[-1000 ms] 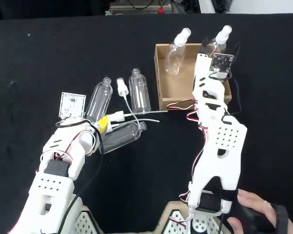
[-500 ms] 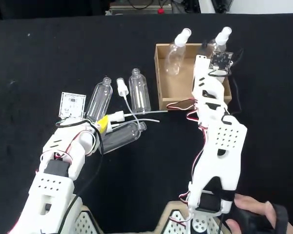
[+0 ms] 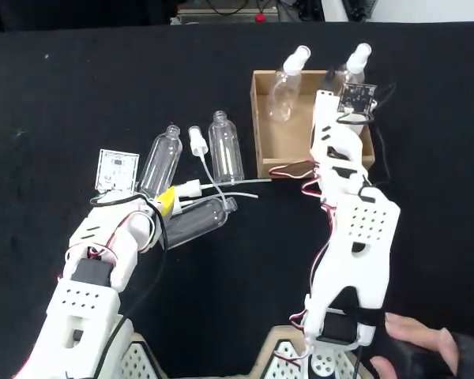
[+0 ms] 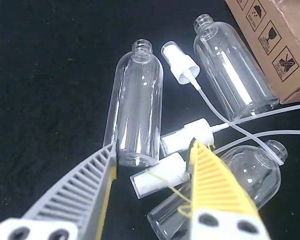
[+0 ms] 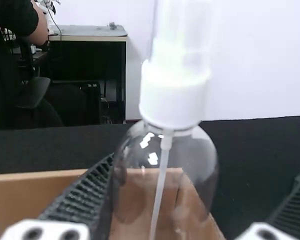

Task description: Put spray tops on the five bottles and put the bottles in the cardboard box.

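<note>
Three clear bottles without tops are on the black table: one [image 3: 161, 160] [image 4: 136, 105], a second [image 3: 225, 147] [image 4: 230, 70], and a third [image 3: 197, 220] [image 4: 240, 180] on its side. Loose white spray tops [image 3: 197, 140] [image 4: 181, 66] lie among them. My left gripper [image 3: 169, 202] [image 4: 154, 150] is open just above a spray top [image 4: 160, 183]. In the cardboard box [image 3: 262, 118] [image 5: 40, 195] stand two bottles with spray tops [image 3: 284, 88]. My right gripper [image 5: 207, 167] is open around the one at the far right [image 3: 350, 69] [image 5: 165, 165].
A corner of the box [image 4: 275, 40] lies close to the loose bottles. A small white square board on my left arm sits left of the bottles. The spray tops' thin tubes [image 3: 237, 183] trail across the table toward the box. Black table stretches to the left and in front.
The right arm's wrist has shifted a little downward with the capped bottle between its fingers. The left arm and the loose bottles have kept still.
</note>
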